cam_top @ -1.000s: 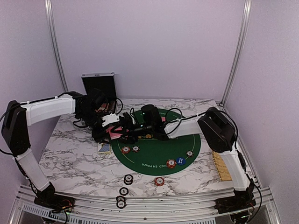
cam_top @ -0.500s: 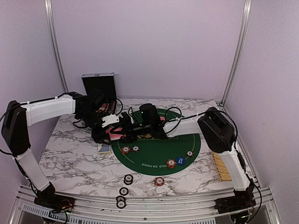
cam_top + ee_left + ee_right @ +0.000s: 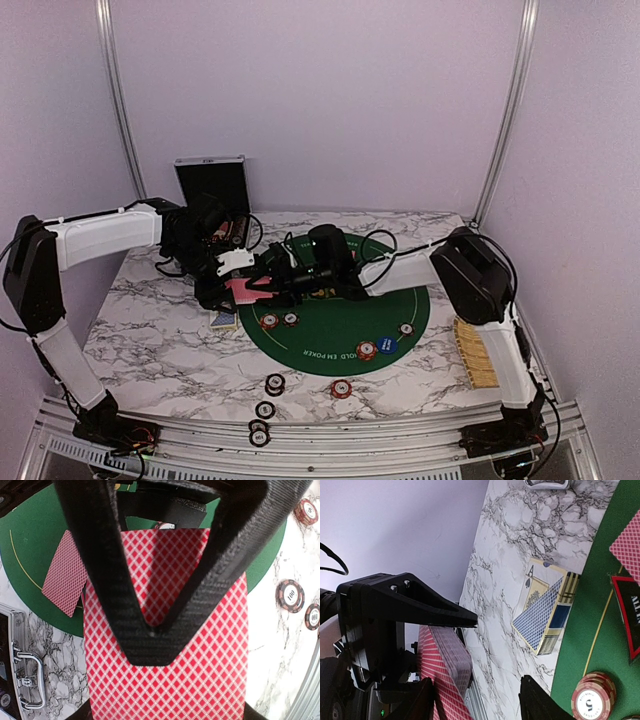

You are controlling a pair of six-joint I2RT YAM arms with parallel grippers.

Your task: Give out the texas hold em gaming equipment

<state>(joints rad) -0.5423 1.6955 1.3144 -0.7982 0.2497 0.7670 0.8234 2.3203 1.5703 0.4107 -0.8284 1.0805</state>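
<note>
My left gripper (image 3: 238,284) is shut on a deck of red-backed playing cards (image 3: 244,293), held above the left edge of the green mat (image 3: 335,335). The deck fills the left wrist view (image 3: 165,675) under the gripper's finger (image 3: 150,645). My right gripper (image 3: 285,280) is open right beside the deck. In the right wrist view its fingers (image 3: 535,702) spread wide, and the deck (image 3: 445,672) sits by the left one. One red-backed card (image 3: 65,580) lies on the mat. Poker chips (image 3: 268,321) and a blue disc (image 3: 387,345) lie on the mat.
A blue card box (image 3: 224,319) lies on the marble left of the mat, also in the right wrist view (image 3: 545,612). More chips (image 3: 275,383) lie near the front edge. The open black case (image 3: 212,190) stands at the back left. A bamboo tray (image 3: 474,355) is at the right.
The right gripper has shifted slightly away from the deck. The deck in the left gripper shows more of its red back. Chips and card box have not moved.
</note>
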